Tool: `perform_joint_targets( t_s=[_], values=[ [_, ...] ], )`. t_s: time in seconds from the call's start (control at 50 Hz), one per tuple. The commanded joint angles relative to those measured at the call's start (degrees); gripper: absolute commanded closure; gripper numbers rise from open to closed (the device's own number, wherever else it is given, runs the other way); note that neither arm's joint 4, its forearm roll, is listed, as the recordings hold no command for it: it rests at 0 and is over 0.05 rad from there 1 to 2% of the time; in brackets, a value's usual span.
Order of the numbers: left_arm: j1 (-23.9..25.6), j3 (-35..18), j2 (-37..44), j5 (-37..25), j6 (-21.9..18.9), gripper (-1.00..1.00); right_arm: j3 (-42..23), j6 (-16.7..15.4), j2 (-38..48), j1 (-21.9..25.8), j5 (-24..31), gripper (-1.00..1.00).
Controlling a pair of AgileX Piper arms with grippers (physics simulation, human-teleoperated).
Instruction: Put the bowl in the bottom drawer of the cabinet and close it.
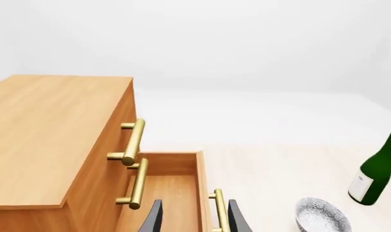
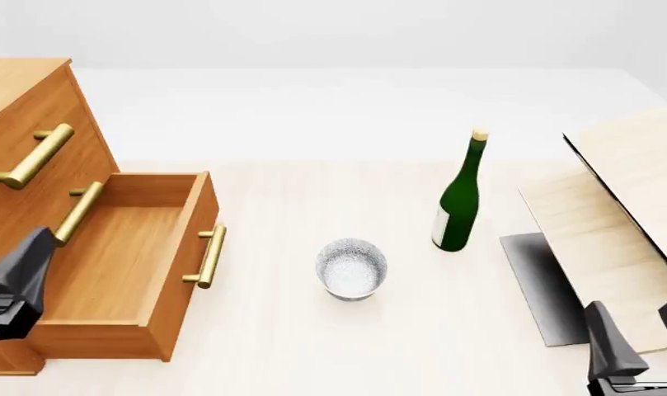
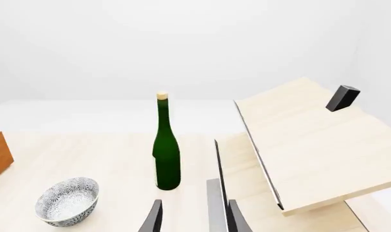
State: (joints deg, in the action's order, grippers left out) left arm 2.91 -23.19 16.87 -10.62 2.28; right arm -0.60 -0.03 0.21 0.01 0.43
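The bowl (image 2: 352, 268), white with grey speckles, stands upright on the table between the cabinet (image 2: 25, 124) and a green bottle; it also shows in both wrist views (image 1: 321, 216) (image 3: 67, 200). The bottom drawer (image 2: 113, 256) is pulled out and holds nothing, its brass handle (image 2: 207, 256) facing the bowl. My left gripper (image 2: 25, 272) hangs open over the drawer's near left part, and its fingers (image 1: 153, 217) frame the drawer (image 1: 169, 193) in the left wrist view. My right gripper (image 2: 638, 326) is open and holds nothing, at the near right, well away from the bowl.
A tall green bottle (image 2: 458, 202) stands just right of and behind the bowl. Pale wooden boards (image 2: 619, 206) lean over a dark grey slab (image 2: 537, 285) at the right. A small black block (image 3: 342, 98) sits on the upper board. The two upper drawers are shut.
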Motion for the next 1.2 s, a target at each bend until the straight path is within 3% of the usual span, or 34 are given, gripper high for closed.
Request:
perform_joint_targets(
  t_s=[0.02,0.34,0.7,1.2],
  values=[
    [1.14,-4.75,5.15,-2.03,0.29,-1.00,-0.13,0.02,0.02,0.01,0.11,-1.00],
    [6.03,-7.92,8.46,-5.45,0.16,-1.00,-0.13,0.00,0.01,0.01,0.11,-1.00],
    [8.25,-9.95,14.00,-6.90,-0.51,-1.00,-0.13,0.00,0.01,0.01,0.11,-1.00],
    [6.91,-9.94,22.80,-5.99,2.17,-1.00,-0.13,0.00,0.02,0.02,0.11,-1.00]
  ],
)
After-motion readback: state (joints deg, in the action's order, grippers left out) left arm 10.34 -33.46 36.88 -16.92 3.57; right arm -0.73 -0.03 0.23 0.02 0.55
